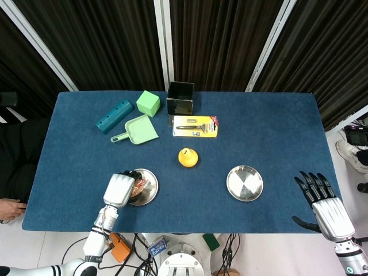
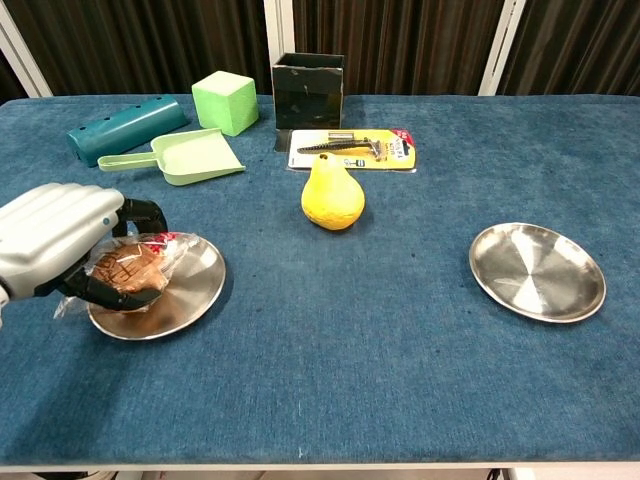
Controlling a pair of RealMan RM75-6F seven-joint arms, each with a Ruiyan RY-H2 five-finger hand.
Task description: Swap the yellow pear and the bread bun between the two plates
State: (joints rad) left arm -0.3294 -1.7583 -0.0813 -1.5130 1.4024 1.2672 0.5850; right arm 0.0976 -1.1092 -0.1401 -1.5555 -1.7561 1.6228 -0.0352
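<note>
Lower left, my left hand (image 2: 55,240) has its fingers curled around the wrapped bun (image 2: 125,270) on plate 1 (image 2: 195,290). Pear (image 2: 333,195) sits mid-table; plate 2 (image 2: 538,270) empty; right hand (image 1: 323,201) spread, idle. Both placements remain.

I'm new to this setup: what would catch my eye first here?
The left hand gripping the wrapped bread bun over the near-left steel plate. Next, the yellow pear standing on the blue cloth at mid-table, on no plate, and the empty steel plate at right.
</note>
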